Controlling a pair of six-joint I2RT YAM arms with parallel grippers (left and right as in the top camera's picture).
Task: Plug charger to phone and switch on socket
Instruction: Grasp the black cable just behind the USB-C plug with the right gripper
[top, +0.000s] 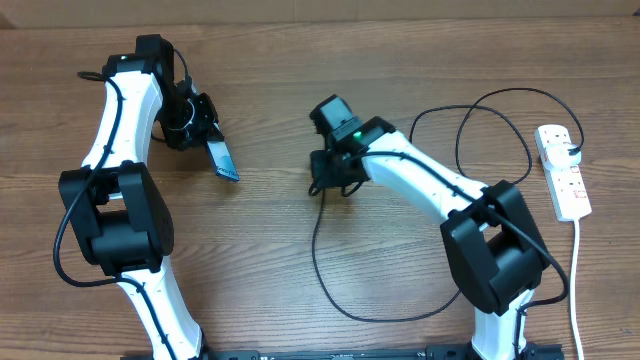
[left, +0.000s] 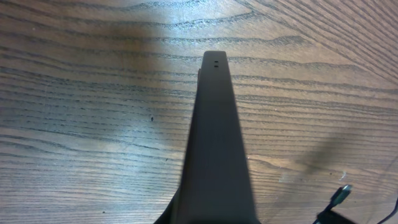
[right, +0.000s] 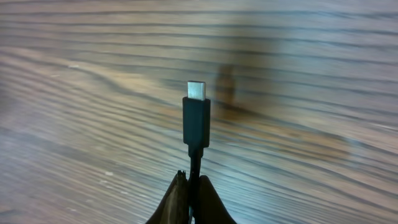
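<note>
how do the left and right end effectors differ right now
The left end effector grips the phone, a wide flat slab. The right end effector pinches the charger, a thin black cable, just below its tip. The left one sits toward the left side of the table, the right one near the middle. Both are shut on what they hold.

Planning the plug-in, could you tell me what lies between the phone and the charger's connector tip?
Nothing; the overhead view shows only bare table between the phone and the charger.
</note>
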